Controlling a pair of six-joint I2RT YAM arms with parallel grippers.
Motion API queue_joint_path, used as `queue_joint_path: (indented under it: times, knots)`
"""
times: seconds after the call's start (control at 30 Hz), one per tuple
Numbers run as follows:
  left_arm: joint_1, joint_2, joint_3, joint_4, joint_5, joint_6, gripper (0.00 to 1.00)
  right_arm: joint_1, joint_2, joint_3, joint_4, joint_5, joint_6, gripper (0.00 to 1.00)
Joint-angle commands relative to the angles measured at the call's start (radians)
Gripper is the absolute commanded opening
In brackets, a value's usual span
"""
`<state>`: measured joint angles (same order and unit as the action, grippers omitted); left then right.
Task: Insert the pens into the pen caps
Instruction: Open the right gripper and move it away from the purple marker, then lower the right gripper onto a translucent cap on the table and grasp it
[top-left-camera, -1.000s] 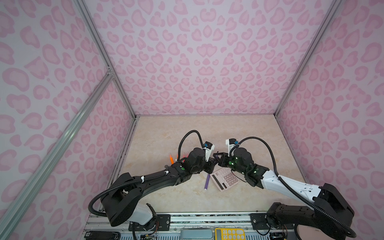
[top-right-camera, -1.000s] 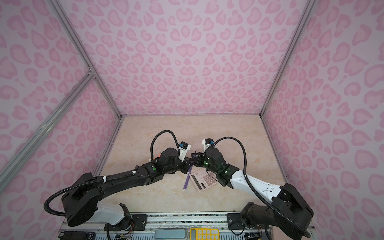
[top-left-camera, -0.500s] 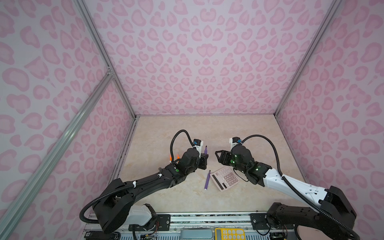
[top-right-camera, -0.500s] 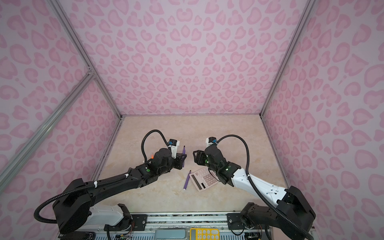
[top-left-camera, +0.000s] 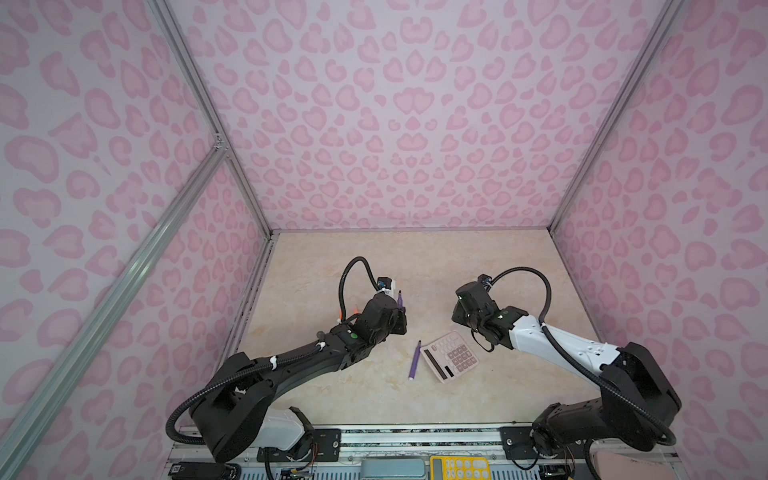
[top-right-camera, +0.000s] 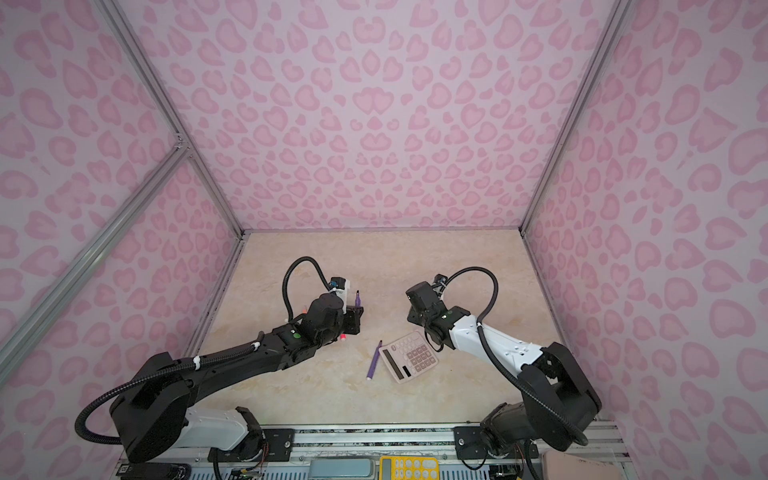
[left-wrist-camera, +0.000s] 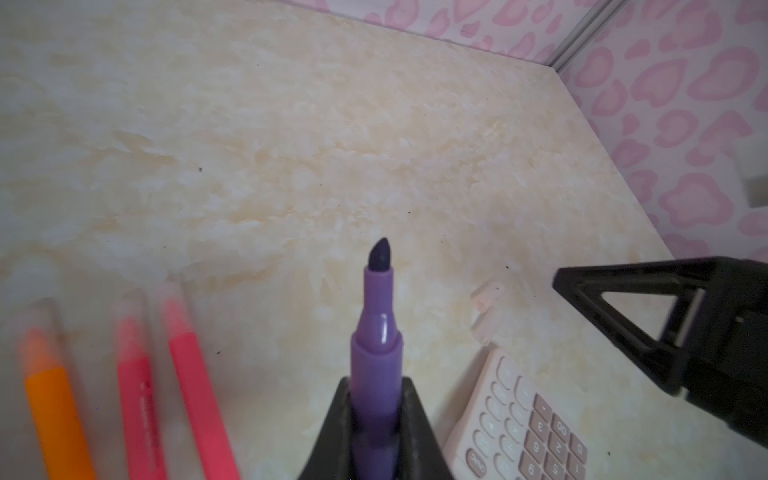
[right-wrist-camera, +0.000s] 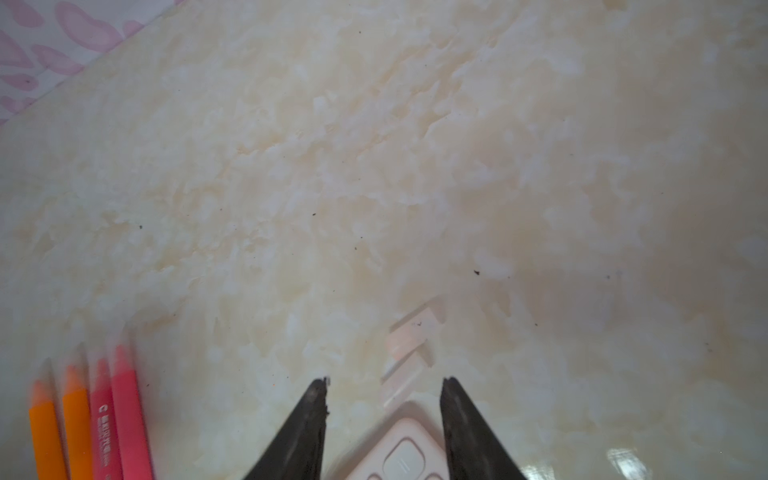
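Worktop (top-left-camera: 374, 266): wide bare room is being left toward the far wall.
Arms: being drawn apart from the middle.
Left fingers (left-wrist-camera: 332, 436): being kept clamped on 1 purple pen (left-wrist-camera: 376, 345), its tip bare, so capping is being judged undone.
Right fingers (right-wrist-camera: 303, 424): being held part-open, empty, above a clear cap (right-wrist-camera: 409, 336) beside the calculator (top-left-camera: 451, 357).

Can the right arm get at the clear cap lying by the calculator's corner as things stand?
Probably yes: the right gripper is open and empty, and the clear cap lies uncovered on the table just ahead of its tips. Only the calculator close beside it might crowd the grasp.
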<state>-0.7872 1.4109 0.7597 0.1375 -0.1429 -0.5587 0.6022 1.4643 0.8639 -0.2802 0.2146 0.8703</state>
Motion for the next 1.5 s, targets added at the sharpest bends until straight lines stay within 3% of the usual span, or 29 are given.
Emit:
queue_joint_path:
  times: [0.0,0.23,1.0,1.27,1.47]
  knots:
    - [0.0,0.038,0.025,0.031,0.093,0.024,0.03,-0.013,0.055,0.025,-0.058,-0.024,-0.026,0.46]
    - [-0.001,0.046,0.032,0.034,0.128,0.02,0.03,-0.044,0.133,0.024,-0.007,-0.123,-0.028,0.45]
    - [0.0,0.025,0.024,0.037,0.142,0.014,0.03,-0.071,0.302,0.118,-0.019,-0.114,-0.103,0.43]
    - [0.0,0.029,0.027,0.037,0.152,0.013,0.03,-0.071,0.387,0.189,-0.08,-0.129,-0.128,0.32]
    - [0.0,0.029,0.027,0.039,0.157,0.014,0.03,-0.06,0.398,0.203,-0.101,-0.113,-0.131,0.32]
